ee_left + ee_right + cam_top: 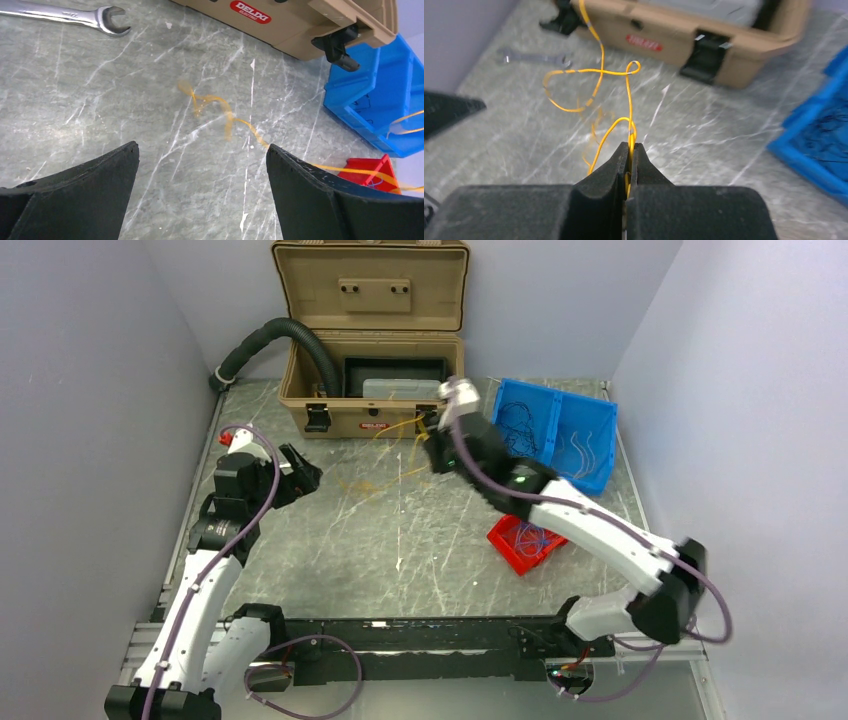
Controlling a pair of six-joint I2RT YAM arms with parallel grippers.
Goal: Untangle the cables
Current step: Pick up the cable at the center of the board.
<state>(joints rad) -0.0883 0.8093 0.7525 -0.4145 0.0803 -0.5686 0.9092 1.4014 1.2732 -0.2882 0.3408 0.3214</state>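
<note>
Grip first: the right tool [630,147] is pinched shut on a yellow-orange cable [596,71] and holds it up off the bench [400,560], just in front of the tan case [375,390] near its right front corner. From where I stand, the strand rises out of the jaws, crosses itself in a loose loop, and one end runs off toward the case's left latch. I cannot tell whether it is caught there. More of the same colour lies in faint curls on the bench in front of the case.

The left tool [300,472] is spread wide with nothing in it, hanging in front of the case's left end. A wrench [531,58] lies close by that same end.

To do this step well, I'd say the pull should be slow and away from the case, with an eye on that crossing. If the loop starts to shrink, the line is tightening into a knot and the lift should ease off. If the strand goes taut toward the latch, stop rather than tug. The free left tool looks well placed to pin or lift the slack end so the loop can fall open.

The blue bin [555,430], just right of the case, already holds thin wires. The red bin [520,540], further out from the case, holds blue ones. Sorting by colour looks like the likely end of the lift.
</note>
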